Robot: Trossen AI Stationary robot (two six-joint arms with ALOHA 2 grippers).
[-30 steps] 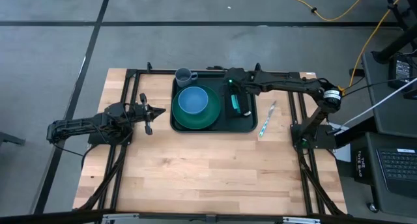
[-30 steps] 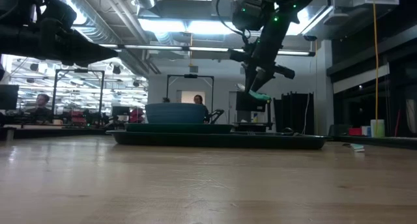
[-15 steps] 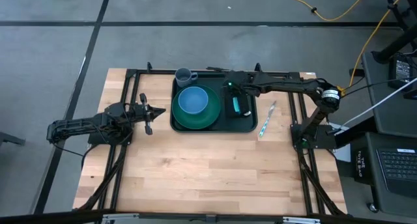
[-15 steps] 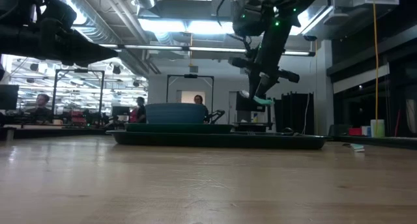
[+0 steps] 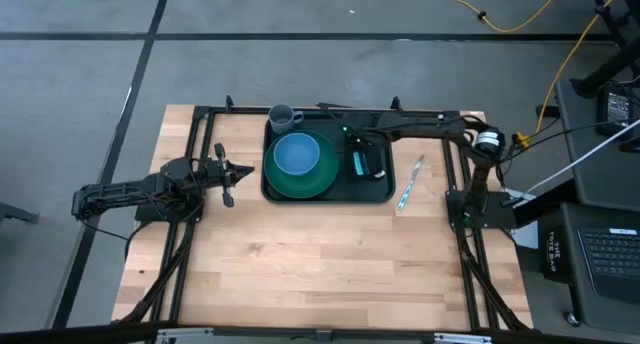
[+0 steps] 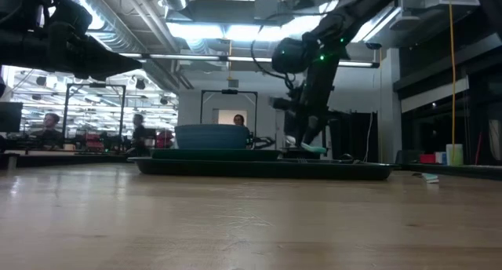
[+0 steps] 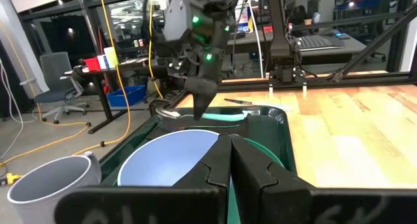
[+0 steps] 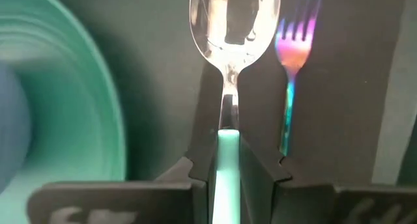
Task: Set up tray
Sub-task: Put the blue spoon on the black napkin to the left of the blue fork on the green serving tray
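The dark green tray (image 5: 380, 189) lies at the table's far middle. On it sit a round green plate (image 5: 322, 182) with a blue bowl (image 5: 296, 156) and a black napkin (image 5: 374, 170). On the napkin lies a fork (image 8: 294, 55). My right gripper (image 5: 355, 154) hangs low over the napkin, shut on a spoon (image 8: 233, 22) with a teal handle. A grey mug (image 5: 284, 116) stands at the tray's far left corner. My left gripper (image 5: 232, 171) waits shut, level, left of the tray. My right gripper pinches the spoon's teal handle (image 8: 228, 138) between its two fingers, close to where the handle meets the metal neck. The fingers slant down from above and lie along the spoon, whose bowl points ahead of them over the napkin beside the fork. Whether the spoon touches the napkin, I cannot tell.
A teal-handled piece of cutlery (image 5: 410, 184) lies on the bare wood right of the tray. A black frame (image 5: 205, 134) runs along the far edge and both sides. The near half of the table (image 5: 320, 264) is bare wood.
My right gripper has gone down toward the napkin on the tray, carrying the spoon and tipping a little steeper. It stays shut on the handle. The spoon now hangs near the tray's rim height instead of well above it.
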